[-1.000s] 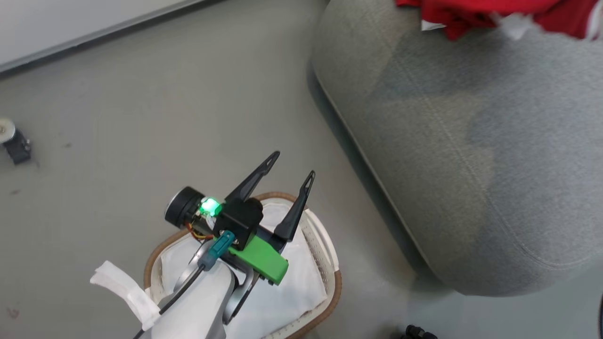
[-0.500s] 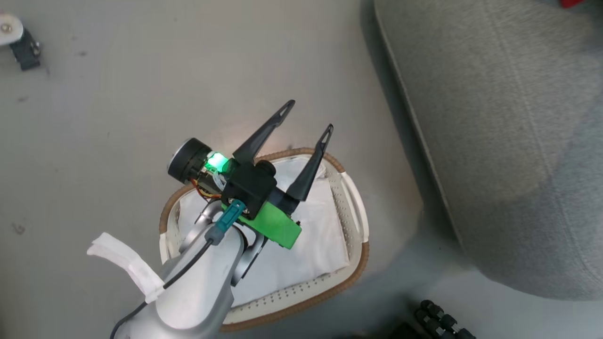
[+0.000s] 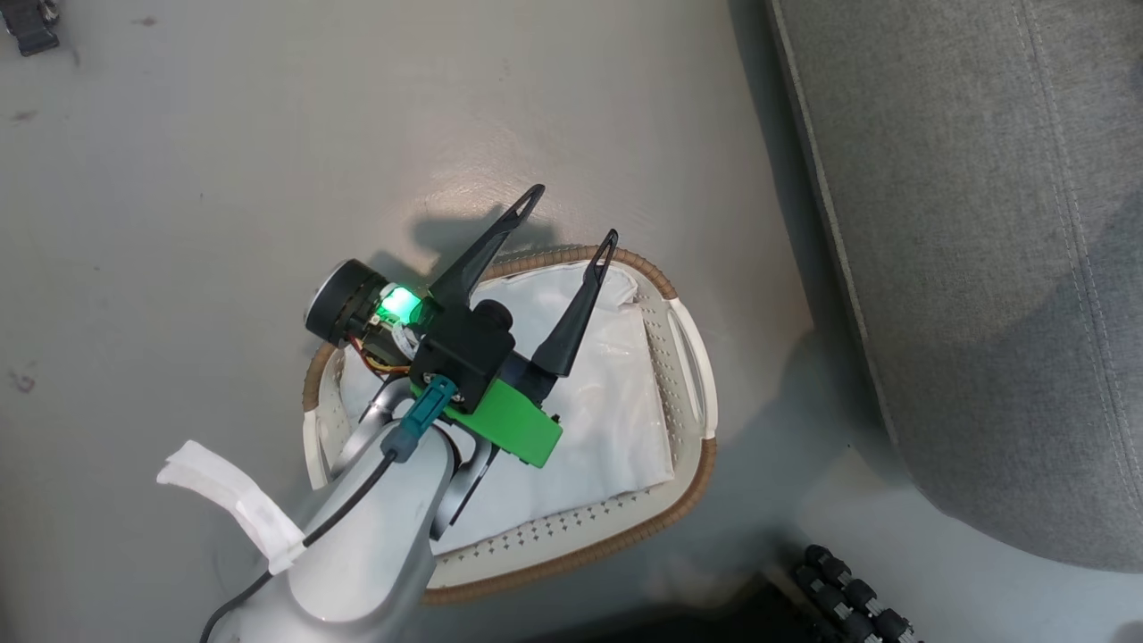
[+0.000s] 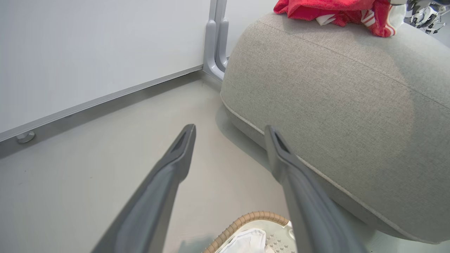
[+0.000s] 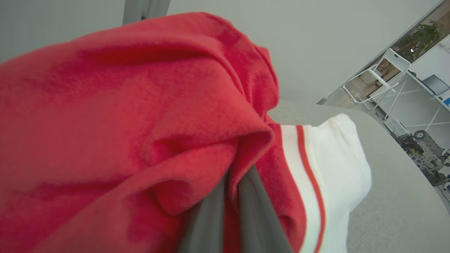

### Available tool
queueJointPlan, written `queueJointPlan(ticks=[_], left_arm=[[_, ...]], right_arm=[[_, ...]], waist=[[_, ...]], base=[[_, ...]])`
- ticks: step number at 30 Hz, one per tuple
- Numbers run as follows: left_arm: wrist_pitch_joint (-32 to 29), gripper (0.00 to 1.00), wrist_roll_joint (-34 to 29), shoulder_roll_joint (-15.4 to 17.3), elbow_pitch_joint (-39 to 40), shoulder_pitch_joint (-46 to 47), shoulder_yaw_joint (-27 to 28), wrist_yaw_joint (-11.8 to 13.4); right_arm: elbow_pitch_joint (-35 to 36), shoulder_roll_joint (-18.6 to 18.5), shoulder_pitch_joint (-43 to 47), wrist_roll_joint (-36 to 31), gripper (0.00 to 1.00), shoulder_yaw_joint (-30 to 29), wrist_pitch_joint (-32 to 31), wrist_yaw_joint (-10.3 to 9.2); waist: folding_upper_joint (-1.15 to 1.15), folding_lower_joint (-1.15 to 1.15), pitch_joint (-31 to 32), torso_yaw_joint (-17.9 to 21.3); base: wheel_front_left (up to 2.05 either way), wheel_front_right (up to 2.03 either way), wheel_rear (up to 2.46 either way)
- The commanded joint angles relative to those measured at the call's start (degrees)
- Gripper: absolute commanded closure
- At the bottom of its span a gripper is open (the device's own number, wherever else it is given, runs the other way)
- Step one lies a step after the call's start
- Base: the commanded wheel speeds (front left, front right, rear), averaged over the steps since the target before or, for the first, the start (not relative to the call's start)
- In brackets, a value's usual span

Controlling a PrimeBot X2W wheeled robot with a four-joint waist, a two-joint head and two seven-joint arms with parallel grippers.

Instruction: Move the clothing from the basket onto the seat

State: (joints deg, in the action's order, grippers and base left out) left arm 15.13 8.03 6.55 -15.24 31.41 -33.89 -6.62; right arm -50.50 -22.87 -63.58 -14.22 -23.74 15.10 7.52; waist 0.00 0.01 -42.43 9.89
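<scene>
Right gripper (image 5: 235, 175) is apparently clamping the clothing (image 5: 123, 105) on the seat (image 5: 386, 196), 3 o'clock from the basket (image 3: 688, 487); we are placing, release pending. Left gripper (image 3: 572, 212) is hanging spread.

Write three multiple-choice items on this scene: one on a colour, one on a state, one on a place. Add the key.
1. What colour is the woven rim of the basket?
A) brown B) black C) green

2. The left gripper is:
A) shut tight on nothing B) open and holding nothing C) shut on the basket's rim

3. Where does the clothing lie?
A) in the basket B) in the left gripper C) on the seat

Key:
1 A: the head view shows brown weave round the rim.
2 B: its fingers stand spread above the liner.
3 C: the left wrist view shows the red heap on the grey cushion.
</scene>
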Motion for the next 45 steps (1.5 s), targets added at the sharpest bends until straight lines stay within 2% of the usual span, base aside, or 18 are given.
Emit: queueJointPlan(ticks=[1,9,20,28,37,45], left_arm=[[0.0,0.00,0.6,0.4,0.1,0.3,0.1,-0.2],[0.0,0.00,2.8,-0.7,0.3,-2.0,0.7,-0.5],[0.0,0.00,6.4,-3.0,-0.4,-7.5,6.4,1.4],[0.0,0.00,8.6,-3.5,-1.3,-12.8,12.5,3.6],[0.0,0.00,10.1,-3.6,-1.2,-19.2,20.2,6.0],[0.0,0.00,10.7,-3.7,0.8,-25.1,26.8,6.2]], right_arm=[[0.8,0.7,1.7,-0.3,0.00,0.3,0.1,-0.06],[5.3,2.2,8.5,1.3,0.00,3.7,0.1,-0.07],[7.7,2.0,13.7,3.6,0.00,9.4,0.1,-0.06],[11.6,7.2,17.6,6.3,0.00,13.8,0.1,-0.06],[18.5,15.3,28.1,11.3,0.00,17.3,0.1,-0.06],[23.4,19.5,37.3,16.3,0.00,21.3,0.1,-0.06]], waist=[[0.00,-0.01,1.3,0.9],[0.00,-0.01,8.0,1.5],[0.00,-0.01,21.3,-2.1],[0.00,-0.01,29.2,-6.1],[0.00,-0.01,34.8,-10.8],[0.00,-0.01,37.8,-12.3]], base=[[0.00,0.00,0.00],[0.00,0.00,0.00],[0.00,0.00,0.00],[0.00,0.00,0.00],[0.00,0.00,0.00],[0.00,0.00,0.00]])
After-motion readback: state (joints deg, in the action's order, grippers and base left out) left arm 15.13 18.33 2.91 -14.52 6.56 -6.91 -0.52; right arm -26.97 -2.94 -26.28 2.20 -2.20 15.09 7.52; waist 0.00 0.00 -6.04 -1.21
